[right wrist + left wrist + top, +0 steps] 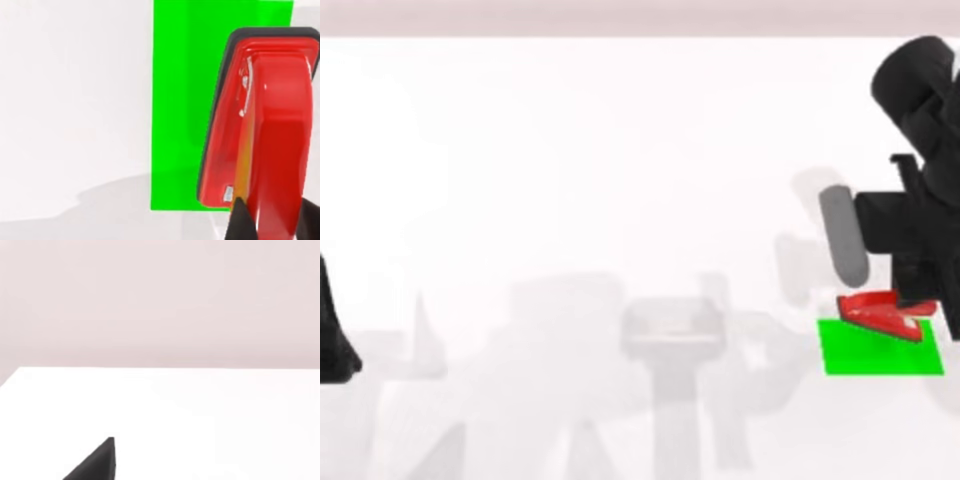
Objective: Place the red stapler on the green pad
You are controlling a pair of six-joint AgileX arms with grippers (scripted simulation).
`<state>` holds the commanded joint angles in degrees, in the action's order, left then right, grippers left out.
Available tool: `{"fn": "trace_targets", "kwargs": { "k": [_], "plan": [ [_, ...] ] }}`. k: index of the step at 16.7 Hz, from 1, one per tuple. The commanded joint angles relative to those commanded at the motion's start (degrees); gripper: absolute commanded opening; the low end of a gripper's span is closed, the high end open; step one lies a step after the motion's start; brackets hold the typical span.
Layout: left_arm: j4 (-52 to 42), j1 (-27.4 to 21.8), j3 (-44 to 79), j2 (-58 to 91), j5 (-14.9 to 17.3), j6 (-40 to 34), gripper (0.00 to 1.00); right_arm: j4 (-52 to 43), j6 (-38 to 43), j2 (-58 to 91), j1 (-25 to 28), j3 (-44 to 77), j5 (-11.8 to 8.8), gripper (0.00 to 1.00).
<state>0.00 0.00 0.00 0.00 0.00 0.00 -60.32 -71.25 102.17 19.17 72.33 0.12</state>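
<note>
R gripper (917, 300), lower right of top view, fingers clamped on the red stapler (880, 312), holds it low over the green pad (880, 350) far edge, prob. for set-down; L arm parked at left edge.

Black arms (920, 150) — grey rounded cylinder (846, 235) on right.
</note>
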Motion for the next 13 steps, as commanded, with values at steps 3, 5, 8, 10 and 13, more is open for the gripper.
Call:
{"fn": "trace_targets", "kwargs": {
  "k": [3, 5, 8, 10, 13],
  "plan": [
    [0.00, 0.00, 0.00, 0.00, 0.00, 0.00, 1.00, 9.46, 0.12, 2.88, 0.08, -5.57, 0.03, 0.00],
    [0.00, 0.00, 0.00, 0.00, 0.00, 0.00, 1.00, 13.72, 0.12, 4.49, 0.19, -8.72, 0.10, 0.00],
    [0.00, 0.00, 0.00, 0.00, 0.00, 0.00, 1.00, 15.67, 0.14, 5.31, 0.26, -10.46, 0.14, 0.00],
    [0.00, 0.00, 0.00, 0.00, 0.00, 0.00, 1.00, 15.67, 0.14, 5.31, 0.26, -10.46, 0.14, 0.00],
    [0.00, 0.00, 0.00, 0.00, 0.00, 0.00, 1.00, 15.67, 0.14, 5.31, 0.26, -10.46, 0.14, 0.15]
  ]
}}
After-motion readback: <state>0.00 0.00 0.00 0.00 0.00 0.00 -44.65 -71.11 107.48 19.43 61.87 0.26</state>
